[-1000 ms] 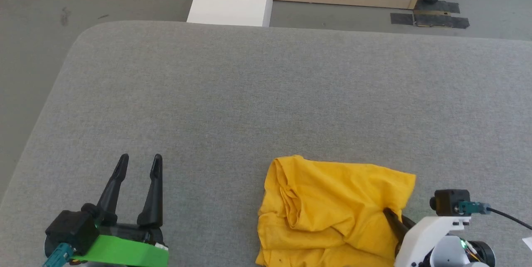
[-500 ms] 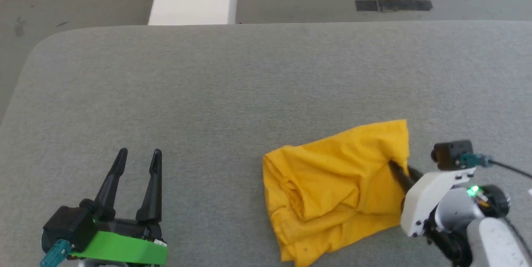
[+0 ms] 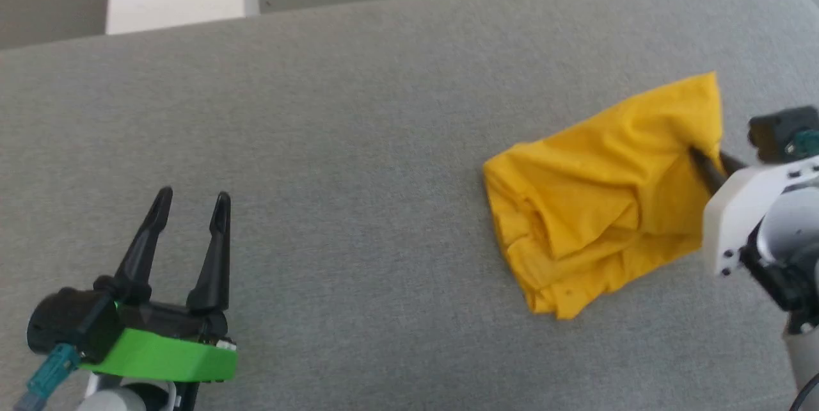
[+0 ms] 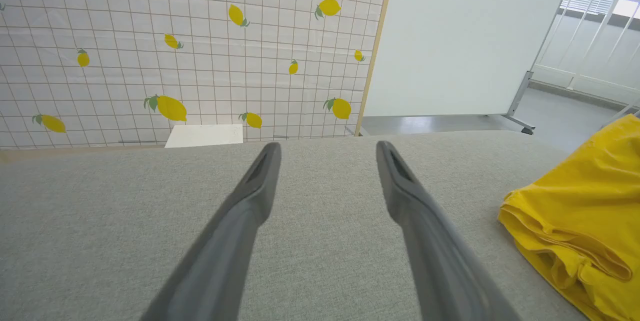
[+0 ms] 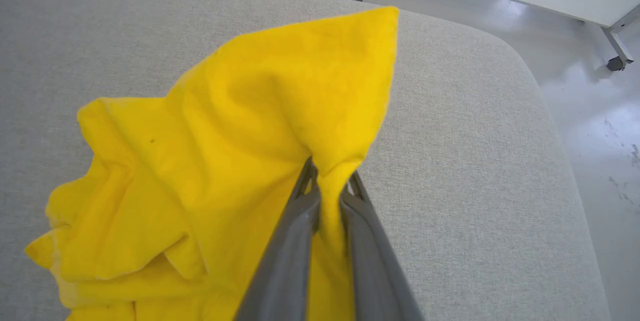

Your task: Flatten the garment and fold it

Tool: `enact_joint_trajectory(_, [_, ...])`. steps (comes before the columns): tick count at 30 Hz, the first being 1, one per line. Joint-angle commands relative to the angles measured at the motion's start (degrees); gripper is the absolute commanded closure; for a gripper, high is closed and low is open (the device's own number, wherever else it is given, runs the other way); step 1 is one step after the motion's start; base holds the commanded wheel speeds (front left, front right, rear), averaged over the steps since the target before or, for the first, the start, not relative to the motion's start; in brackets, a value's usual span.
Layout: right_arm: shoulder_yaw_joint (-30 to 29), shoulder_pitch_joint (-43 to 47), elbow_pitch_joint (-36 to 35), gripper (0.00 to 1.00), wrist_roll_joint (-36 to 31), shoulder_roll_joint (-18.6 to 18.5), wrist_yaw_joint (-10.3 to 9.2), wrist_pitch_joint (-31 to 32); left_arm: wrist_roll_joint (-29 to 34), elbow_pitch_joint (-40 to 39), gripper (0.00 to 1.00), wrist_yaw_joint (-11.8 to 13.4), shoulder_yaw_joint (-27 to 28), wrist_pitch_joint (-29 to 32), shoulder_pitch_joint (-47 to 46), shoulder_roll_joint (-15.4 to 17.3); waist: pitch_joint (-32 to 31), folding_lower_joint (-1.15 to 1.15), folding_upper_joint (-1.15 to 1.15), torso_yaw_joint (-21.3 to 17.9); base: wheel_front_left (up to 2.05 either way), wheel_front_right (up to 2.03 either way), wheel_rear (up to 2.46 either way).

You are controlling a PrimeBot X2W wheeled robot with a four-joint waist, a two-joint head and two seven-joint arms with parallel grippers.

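1. Head view, largest first: grey cloth-topped table, one, carrying everything.
2. Next in size, garment, one: yellow, folded in layers, lying on the right part of the table, with one corner drawn up toward the far right. Plain yellow on every visible face, no print showing.
3. Right claw, one: closed on a pinch of the garment just below that raised corner, with cloth squeezed between both fingers in the right wrist view.
4. Left claw, one: spread wide, gripping nothing, poised over bare table at lower left, well apart from the garment.
5. Step in hand, as a judgement: folding already done, with the folded garment being moved aside to the right.
6. Next move, as a judgement: probably calls for setting the garment down at the right and letting go with the right claw, the left claw staying away. Worth minding the table's rounded right corner close by, for risk of cloth slipping over it.
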Motion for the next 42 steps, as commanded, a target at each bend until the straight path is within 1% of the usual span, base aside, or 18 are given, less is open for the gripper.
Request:
enact_joint_trajectory(1, [-0.35, -1.97, -0.58, 1.0, -0.53, -0.83, -0.09, 0.37, 0.93, -0.87, 0.0, -0.08, 0.02, 0.45, -1.58, 0.86, 4.82, 0.0, 0.0, -4.21, 0.0, 0.0, 0.0])
enact_joint_trajectory(7, [-0.99, -6.77, -0.75, 1.0, -2.46, -5.51, -0.09, 0.97, 1.58, -4.48, 0.0, -0.27, -0.02, 2.25, -5.14, 2.97, 10.31, 0.0, 0.0, -6.45, 0.0, 0.0, 0.0])
enact_joint_trajectory(13, [-2.9, -11.0, 1.52, 1.0, -4.52, -10.76, -0.09, -0.24, 1.89, -8.05, 0.0, -0.23, 1.51, 3.76, -7.69, 5.37, 16.04, 0.0, 0.0, -6.61, 0.0, 0.0, 0.0])
enact_joint_trajectory(17, [-6.97, -13.6, 4.32, 1.0, -5.11, -13.14, -0.09, -1.77, 2.1, -10.27, 0.0, -0.22, 2.54, 4.94, -8.71, 7.04, 19.88, 0.0, 0.0, -6.05, 0.0, 0.0, 0.0])
enact_joint_trajectory(22, [-12.12, -14.61, 6.91, 1.0, -8.72, -15.97, -0.09, -2.38, 2.11, -11.96, 0.0, -0.35, 3.05, 5.69, -9.71, 8.49, 23.01, 0.0, 0.0, -5.01, 0.0, 0.0, 0.0])
enact_joint_trajectory(26, [-15.93, -14.55, 8.19, 1.0, -11.13, -17.56, -0.09, -2.77, 2.24, -12.8, 0.0, -0.18, 3.41, 5.36, -10.52, 8.91, 24.46, 0.0, 0.0, -4.03, 0.0, 0.0, 0.0])
enact_joint_trajectory(30, [-18.07, -13.49, 8.56, 1.0, -14.69, -20.83, -0.09, -3.89, 1.67, -13.6, 0.0, -0.14, 3.64, 4.74, -10.81, 8.84, 25.53, 0.0, 0.0, -3.07, 0.0, 0.0, 0.0])
enact_joint_trajectory(34, [-19.94, -13.12, 8.84, 1.0, -15.62, -21.41, -0.09, -4.03, 1.1, -14.35, 0.0, -0.12, 4.23, 4.13, -10.52, 9.04, 26.56, 0.0, 0.0, -2.69, 0.0, 0.0, 0.0])
enact_joint_trajectory(38, [-21.31, -12.92, 9.75, 1.0, -16.03, -20.75, -0.09, -4.33, 0.32, -14.74, 0.0, 0.14, 4.82, 3.51, -10.56, 8.81, 27.39, 0.0, 0.0, -2.29, 0.0, 0.0, 0.0])
enact_joint_trajectory(40, [-21.98, -12.94, 10.39, 1.0, -16.5, -20.17, -0.09, -4.81, 0.89, -14.86, 0.0, -0.07, 4.27, 3.58, -10.63, 9.64, 27.72, 0.0, 0.0, -2.09, 0.0, 0.0, 0.0])
enact_joint_trajectory(41, [-22.27, -12.96, 10.77, 0.75, -16.8, -19.86, -0.09, -5.14, 0.82, -14.81, 0.0, 0.27, 4.39, 3.43, -10.76, 9.36, 27.83, 0.0, 0.0, -1.97, 0.0, 0.0, 0.0])
enact_joint_trajectory(42, [-22.42, -13.01, 11.05, 0.25, -17.04, -19.66, -0.09, -5.45, 0.77, -14.84, 0.0, 0.39, 4.43, 3.2, -10.93, 9.23, 27.9, 0.0, 0.0, -1.92, 0.0, 0.0, 0.0])
